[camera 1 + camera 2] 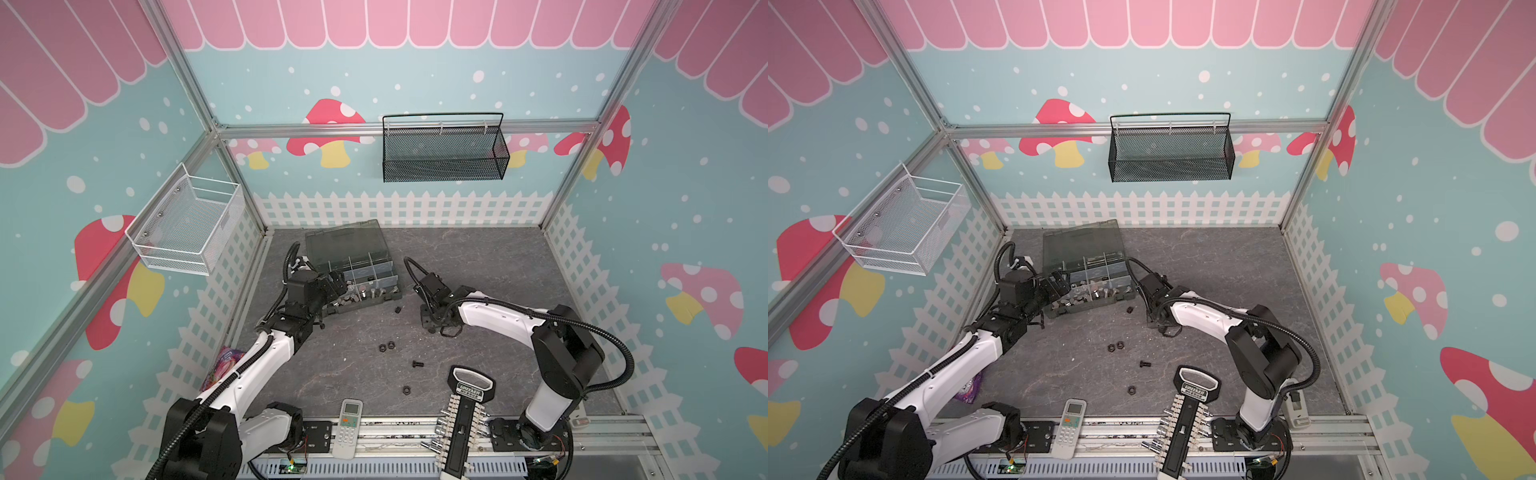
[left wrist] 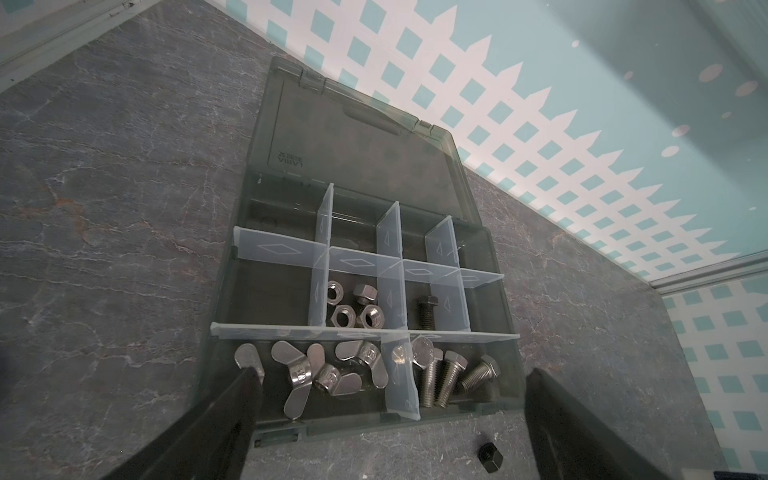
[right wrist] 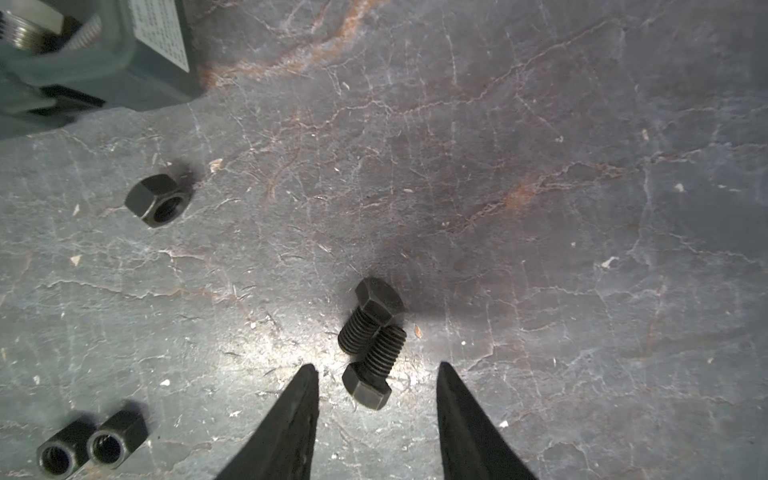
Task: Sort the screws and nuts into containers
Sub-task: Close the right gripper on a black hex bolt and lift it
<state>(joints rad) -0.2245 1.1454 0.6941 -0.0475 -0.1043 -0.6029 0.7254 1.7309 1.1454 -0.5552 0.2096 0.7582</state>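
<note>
Our right gripper [image 3: 377, 369] is open around two black bolts [image 3: 368, 388], so we may squeeze both; our left gripper [image 2: 392, 374] is wide open.

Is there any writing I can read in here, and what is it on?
"GREENER": tool rack, on its handle; the line beneath is blurred.
Embossed mark on organizer lid: reversed, not readable.
White sticker on organizer side: print too small.
Remote control: button marks too small.

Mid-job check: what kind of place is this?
Likely a staged robot test booth, not a workshop: aluminium frame, cartoon mushroom wallpaper, mounting rail along the front.
</note>
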